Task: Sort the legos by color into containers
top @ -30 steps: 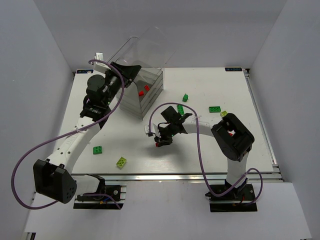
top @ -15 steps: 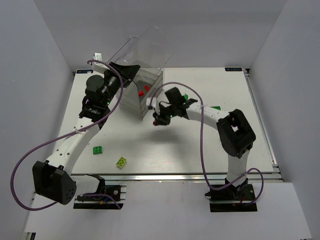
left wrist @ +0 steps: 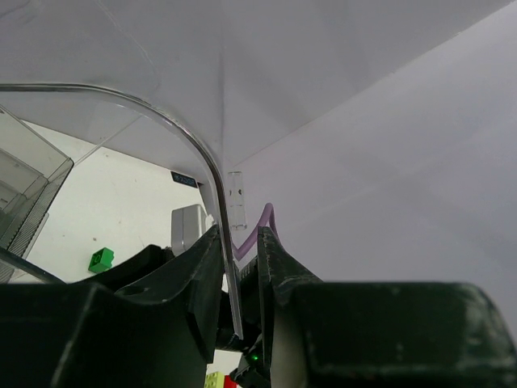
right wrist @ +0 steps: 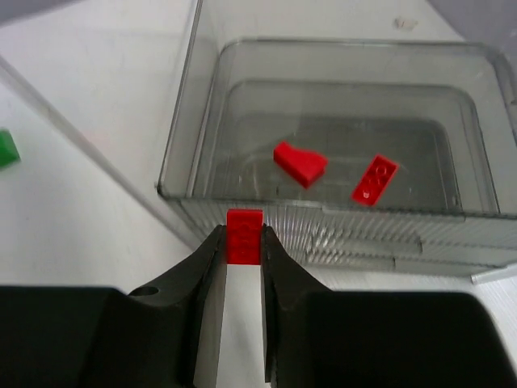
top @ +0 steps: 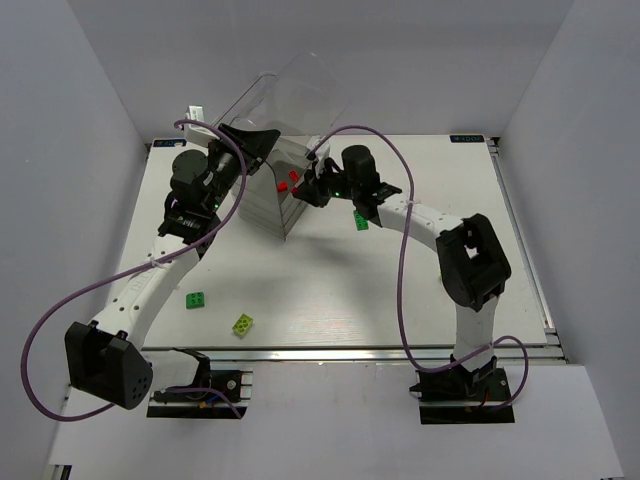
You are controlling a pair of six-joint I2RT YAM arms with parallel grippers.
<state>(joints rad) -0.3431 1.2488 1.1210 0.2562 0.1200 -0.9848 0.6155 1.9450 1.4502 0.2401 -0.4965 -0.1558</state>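
Observation:
The clear plastic box (top: 300, 100) stands at the back left with its rounded lid tilted up. My left gripper (top: 256, 141) is shut on the lid's edge (left wrist: 229, 267) and holds it up. My right gripper (top: 303, 192) is shut on a small red brick (right wrist: 244, 236), just in front of the open top drawer's rim (right wrist: 323, 212). A red wedge (right wrist: 300, 161) and a red plate (right wrist: 374, 178) lie in that drawer. A green brick (top: 197, 300) and a yellow-green brick (top: 242, 324) lie on the table at the front left.
Another green brick (top: 360, 220) lies under my right arm, partly hidden. A green brick (right wrist: 6, 149) shows at the left edge of the right wrist view. White walls enclose the table on three sides. Purple cables loop off both arms.
My right gripper has carried the red brick from the middle of the table up and left to the box's top drawer. The left arm has not moved.

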